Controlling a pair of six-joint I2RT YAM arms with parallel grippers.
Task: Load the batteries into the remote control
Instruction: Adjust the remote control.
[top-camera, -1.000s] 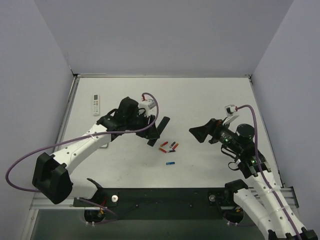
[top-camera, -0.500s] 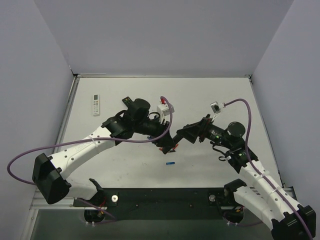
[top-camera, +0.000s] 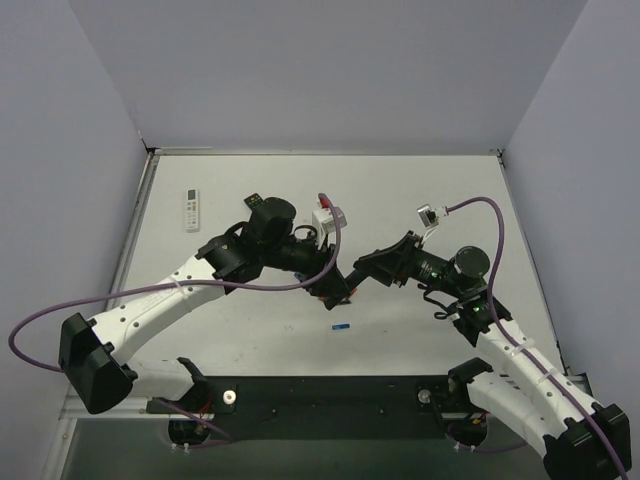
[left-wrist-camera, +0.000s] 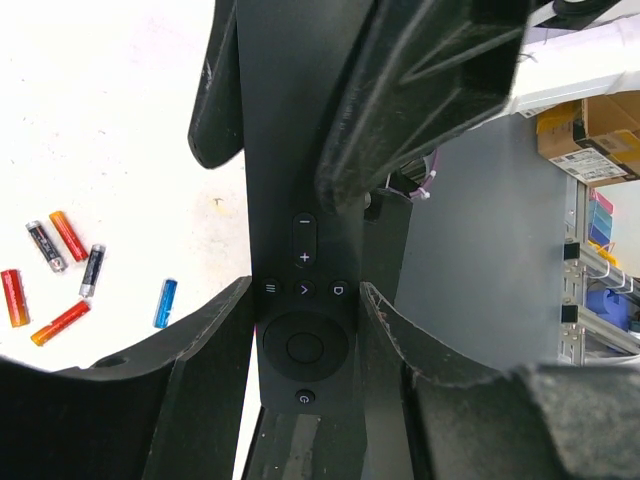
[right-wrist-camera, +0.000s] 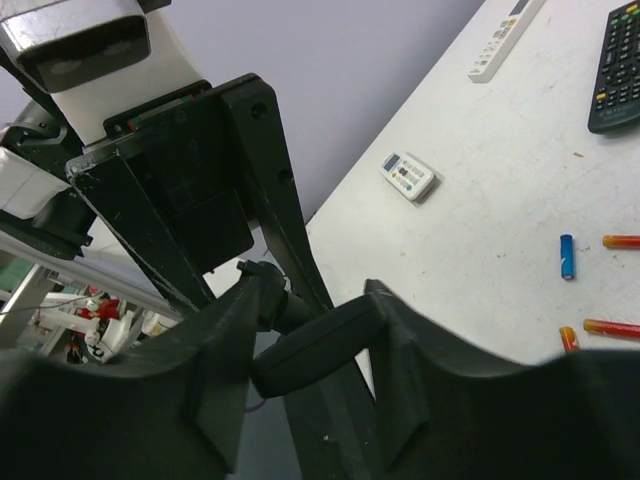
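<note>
The remote control (left-wrist-camera: 300, 150), a slim black bar, is held off the table between my two grippers. My left gripper (left-wrist-camera: 305, 292) is shut on its button end, with a finger (left-wrist-camera: 215, 340) against each long side. My right gripper (right-wrist-camera: 315, 295) is shut on the other end (right-wrist-camera: 315, 345), which lies slanted between its fingers. In the top view the two grippers (top-camera: 332, 283) (top-camera: 358, 268) meet nose to nose at mid-table. Several batteries (left-wrist-camera: 62, 322), mostly red-orange, lie loose on the table below, with a blue one (top-camera: 341, 326) (right-wrist-camera: 567, 256) nearest the front.
A small white remote (top-camera: 193, 209) (right-wrist-camera: 410, 175) lies at the far left. A black remote with coloured buttons (right-wrist-camera: 620, 70) and a long white remote (right-wrist-camera: 505, 40) lie further back. Grey walls close in the table.
My left arm has carried the remote right, over the batteries. My right arm has swung left to meet it, and its jaws have closed from wide open onto the remote's free end.
</note>
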